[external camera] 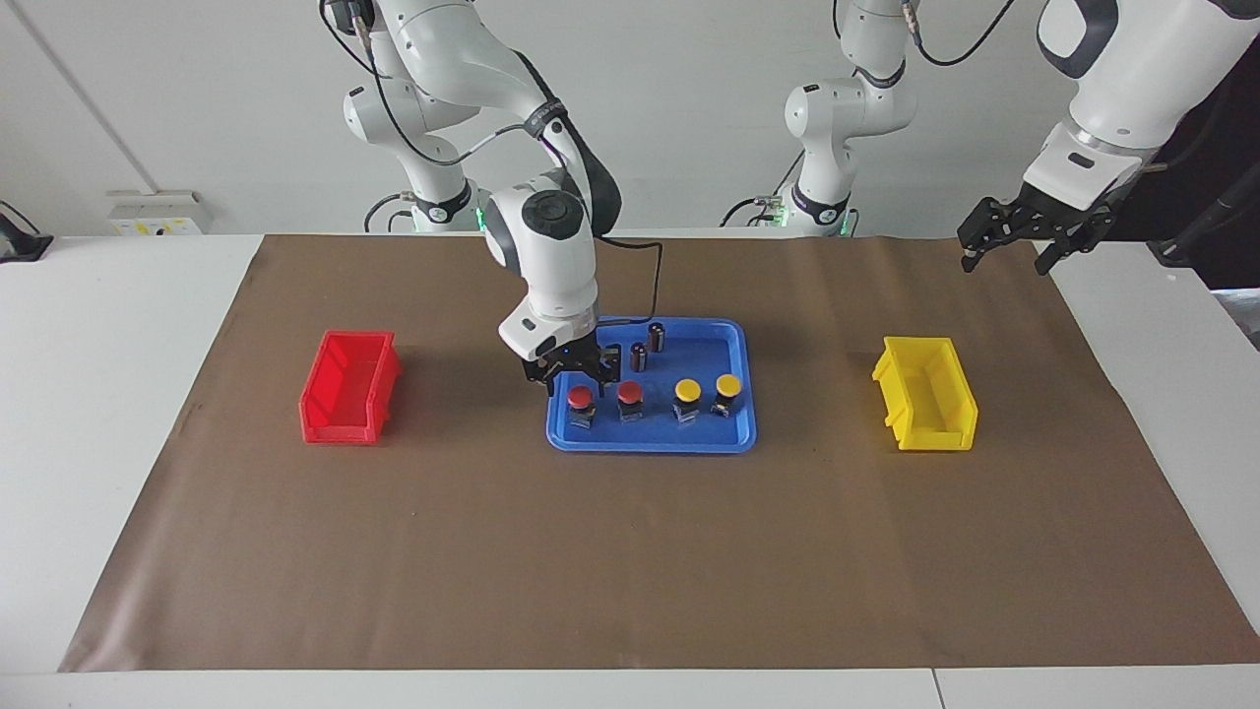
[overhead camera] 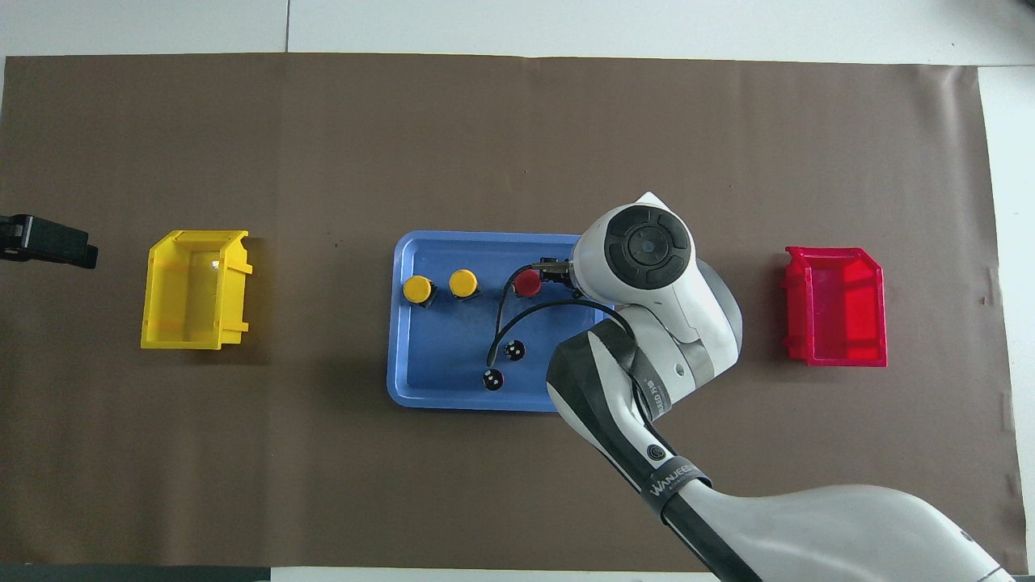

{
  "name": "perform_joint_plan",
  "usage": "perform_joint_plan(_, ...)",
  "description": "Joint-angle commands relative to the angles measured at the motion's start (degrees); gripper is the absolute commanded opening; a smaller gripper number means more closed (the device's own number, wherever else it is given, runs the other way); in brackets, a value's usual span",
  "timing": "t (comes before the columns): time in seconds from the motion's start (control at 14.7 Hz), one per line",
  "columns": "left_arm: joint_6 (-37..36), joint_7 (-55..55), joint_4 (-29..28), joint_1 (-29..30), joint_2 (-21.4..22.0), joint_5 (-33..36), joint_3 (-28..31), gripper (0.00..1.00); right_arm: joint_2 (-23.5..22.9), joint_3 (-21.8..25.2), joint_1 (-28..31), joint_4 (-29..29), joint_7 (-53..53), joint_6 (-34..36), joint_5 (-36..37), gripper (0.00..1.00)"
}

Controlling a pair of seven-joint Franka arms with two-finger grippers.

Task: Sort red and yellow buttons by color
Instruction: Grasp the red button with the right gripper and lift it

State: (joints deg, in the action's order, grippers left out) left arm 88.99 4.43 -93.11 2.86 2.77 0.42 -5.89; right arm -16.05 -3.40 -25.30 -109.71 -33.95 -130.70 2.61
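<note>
Facing view: right tool [external camera: 573,374] is seen low over the blue tray [external camera: 728,340], just above the red button at the right arm's end of the row [external camera: 580,398]; fingers spread apart, nothing held; contact w/ the cap can't be told.
Overhead view: right tool is mostly hidden under the arm's own wrist; that end red button is hidden too.
Second red button [external camera: 629,393]: seen in both views, beside the first, upright in the tray.
Yellow buttons: two, [external camera: 687,392] and [external camera: 727,385], upright, in the same row toward the left arm's end of the tray; also plain from overhead [overhead camera: 417,288], [overhead camera: 463,283].
Row: all four buttons stand in the tray part farther from the robots.
Dark cylinders: two, [external camera: 638,355] and [external camera: 656,337], in the tray nearer to the robots than the row.
Red bin [external camera: 347,385]: on the bench mat toward the right arm's end, well apart from the tray; nothing seen inside.
Yellow bin [external camera: 926,393]: toward the left arm's end, well apart from the tray; nothing seen inside.
Left tool [external camera: 1013,239]: held up over the mat's edge at its own end, waiting; fingers spread, nothing held. From overhead only its dark tip shows [overhead camera: 48,241].
</note>
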Motion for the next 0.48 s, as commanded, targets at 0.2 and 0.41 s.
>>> perform_joint_plan(0.2,-0.8,-5.3,-1.3,0.8,1.5,0.6,-0.1,1.0,-1.0,-0.1,0.1,-0.6,0.1,-1.5,0.0,0.52)
perform_joint_plan(0.41,-1.0,-6.1,-1.5,0.9,1.5,0.6,-0.2,1.0,-1.3,-0.2,0.3,3.7,0.1,1.8,0.1,0.17)
